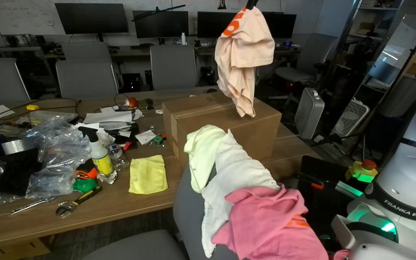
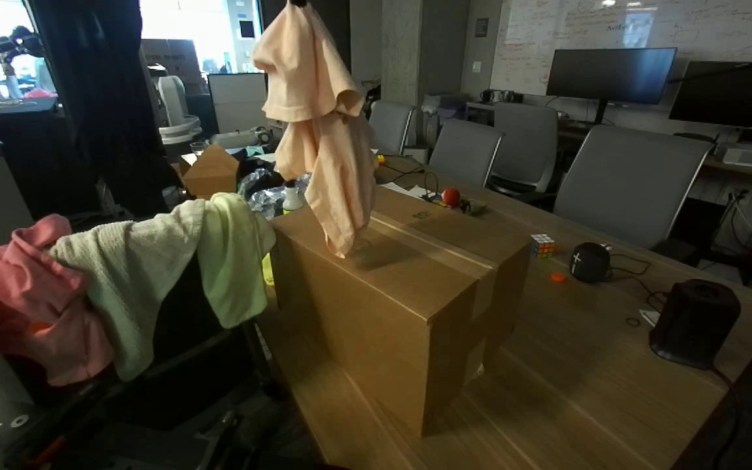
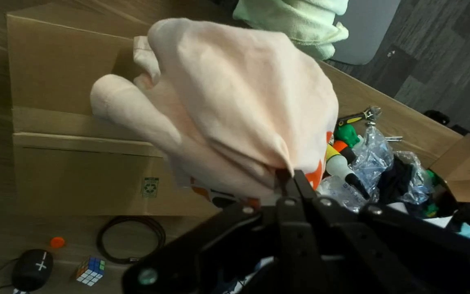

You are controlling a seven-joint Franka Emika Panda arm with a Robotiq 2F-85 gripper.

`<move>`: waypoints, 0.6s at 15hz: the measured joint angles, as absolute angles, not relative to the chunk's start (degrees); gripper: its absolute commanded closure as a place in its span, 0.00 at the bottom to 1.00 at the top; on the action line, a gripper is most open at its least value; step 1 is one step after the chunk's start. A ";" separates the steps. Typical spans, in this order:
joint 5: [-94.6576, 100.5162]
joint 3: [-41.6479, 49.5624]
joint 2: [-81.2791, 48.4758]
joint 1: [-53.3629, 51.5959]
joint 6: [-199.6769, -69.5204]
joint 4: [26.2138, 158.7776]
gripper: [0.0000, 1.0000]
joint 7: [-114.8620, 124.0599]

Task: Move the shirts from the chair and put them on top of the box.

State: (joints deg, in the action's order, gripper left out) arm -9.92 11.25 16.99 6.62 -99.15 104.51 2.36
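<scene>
Nearest, in an exterior view, the pink shirt (image 1: 265,220) lies draped over the near right part of the chair (image 1: 188,213), overlapping a white cloth (image 1: 240,169); left of and beyond that, a pale lime cloth (image 1: 204,151) hangs over the chair's back too. Just beyond stands the box (image 1: 253,137) on the table (image 1: 132,204), its long top seam running roughly left to right. Over it hangs the cream shirt (image 1: 244,54), off the chair and in the claw (image 3: 291,179), whose jaws are pinched together on a gathered bit of its upper end. The coming move turns on this: the shirt lies straight below the claw, its long axis upright, and in both exterior views its lowest tip shows against the box's top, close to the chair-side edge; whether it touches the box I cannot tell. So I judge a small shift to the far side is called for, then lowering and letting go, lest the cloth slide off on the near side. Monitors (image 1: 91,18) stand at the far side.
</scene>
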 measured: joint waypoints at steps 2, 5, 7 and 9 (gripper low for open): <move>-10.56 11.25 14.05 6.62 -97.15 100.44 0.98 3.82; -11.69 11.32 10.18 6.82 -94.07 94.78 0.98 5.81; -12.74 11.41 7.75 7.22 -91.93 91.21 0.97 7.10; -14.03 11.53 5.55 7.84 -90.06 88.01 0.97 8.20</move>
State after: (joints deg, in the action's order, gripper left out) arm -14.03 11.53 5.55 7.84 -90.06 88.01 8.20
